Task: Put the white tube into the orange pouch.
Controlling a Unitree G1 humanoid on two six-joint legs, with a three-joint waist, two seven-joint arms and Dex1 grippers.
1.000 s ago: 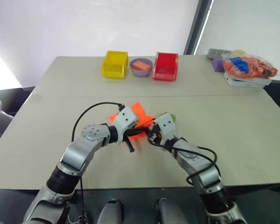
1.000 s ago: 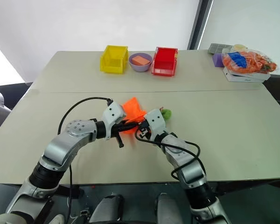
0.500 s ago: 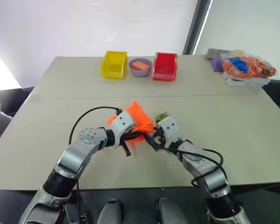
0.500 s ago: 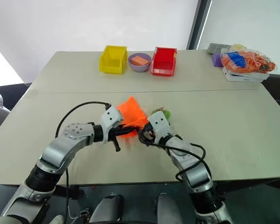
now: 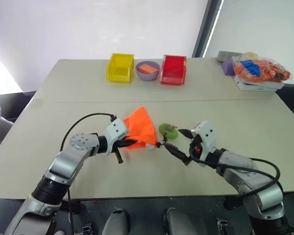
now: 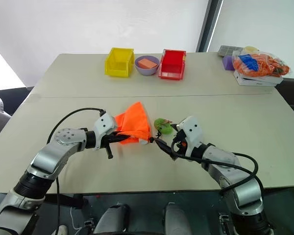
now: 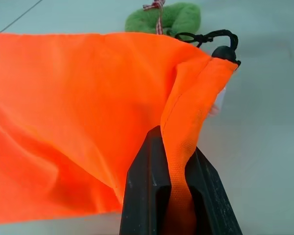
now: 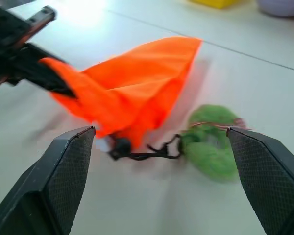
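Fingers of left gripper (image 7: 179, 196) pinched on orange pouch (image 5: 139, 128) hem; right gripper (image 5: 179, 144) spread wide, holding nothing, at pouch's 3 o'clock. White tube (image 6: 144, 141) peeks from pouch mouth. Beige table (image 5: 264, 132) bare toward 3 o'clock edge.

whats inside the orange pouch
The fabric of the orange pouch covers whatever is inside. A bit of white peeks out by its mouth; what it is cannot be told.
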